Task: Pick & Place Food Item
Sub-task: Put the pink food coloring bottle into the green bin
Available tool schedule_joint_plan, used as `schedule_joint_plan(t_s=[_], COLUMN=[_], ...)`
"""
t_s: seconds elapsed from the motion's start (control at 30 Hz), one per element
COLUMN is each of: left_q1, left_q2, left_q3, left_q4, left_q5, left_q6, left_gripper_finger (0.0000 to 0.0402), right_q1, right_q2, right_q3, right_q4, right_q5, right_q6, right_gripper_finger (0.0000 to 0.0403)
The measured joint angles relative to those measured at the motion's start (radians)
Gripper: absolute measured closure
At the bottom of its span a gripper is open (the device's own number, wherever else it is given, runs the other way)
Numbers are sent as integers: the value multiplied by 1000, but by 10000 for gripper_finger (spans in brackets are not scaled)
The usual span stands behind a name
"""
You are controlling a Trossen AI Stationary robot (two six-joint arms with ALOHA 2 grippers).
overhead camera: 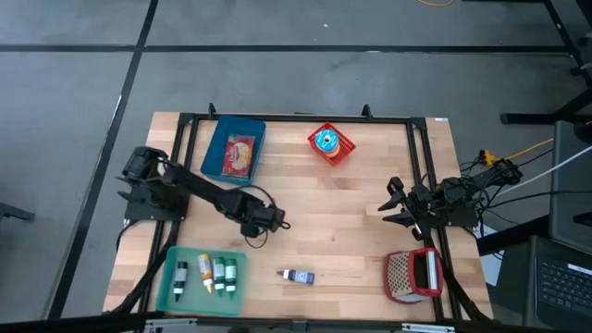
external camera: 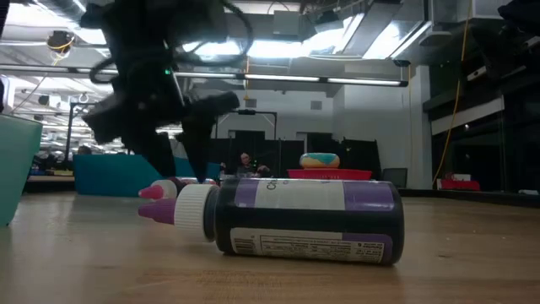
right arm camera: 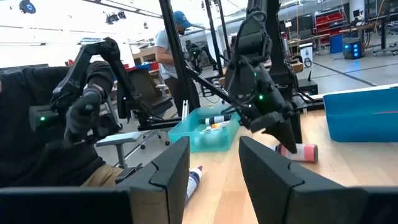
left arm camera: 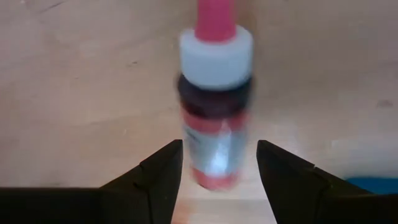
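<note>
Two bottles lie loose on the worktop, and the one that matters to you now is the pink-tipped bottle directly beneath the left end effector; in the left wrist view its body sits between the two dark fingers, which stand apart on either side without visibly touching it, and its long axis runs straight away from the wrist, cap at the far end; that alignment is what your next move turns on, since the jaws straddle the bottle across its width and, by my reading, need only close to take it. In the high view the left arm reaches from its base at the left edge out over the middle of the worktop, wrist bent down; the low view shows it standing over the pink tip just behind the purple-labelled bottle lying on its side near the front edge. Beside the arm, at the front left, the teal tray holds several bottles, which I judge the likely drop point. Farther right the right end effector hovers by the right rail, fingers apart and empty, well away; farther back sit the blue bin and the red basket.
</note>
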State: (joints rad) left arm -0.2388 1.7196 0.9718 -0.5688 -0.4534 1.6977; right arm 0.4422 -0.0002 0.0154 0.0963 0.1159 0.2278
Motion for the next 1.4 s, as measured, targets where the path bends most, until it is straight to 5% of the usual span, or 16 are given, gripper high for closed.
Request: schedule_joint_plan(t_s=[0.33, 0.57, 0.93, 1.13, 1.4], left_q1=[-6, -61, -278, -426, -605], left_q2=[124, 69, -166, -266, -205], left_q3=[8, 11, 239, 306, 306], left_q4=[45, -18, -424, -476, -504], left_q5=[-59, -194, 20, 219, 186], left_q6=[-48, -221, -874, -1218, -1444], left_gripper_finger=[214, 302, 308, 311, 311], right_q1=[0, 0, 0, 0, 0], right_q2=[0, 0, 0, 0, 0], right_q3=[0, 0, 0, 0, 0], right_q4=[-5, -15, -16, -17, -15], right_q5=[0, 0, 0, 0, 52], right_q6=[5, 3, 6, 28, 31], right_gripper_finger=[261, 261, 261, 261, 261])
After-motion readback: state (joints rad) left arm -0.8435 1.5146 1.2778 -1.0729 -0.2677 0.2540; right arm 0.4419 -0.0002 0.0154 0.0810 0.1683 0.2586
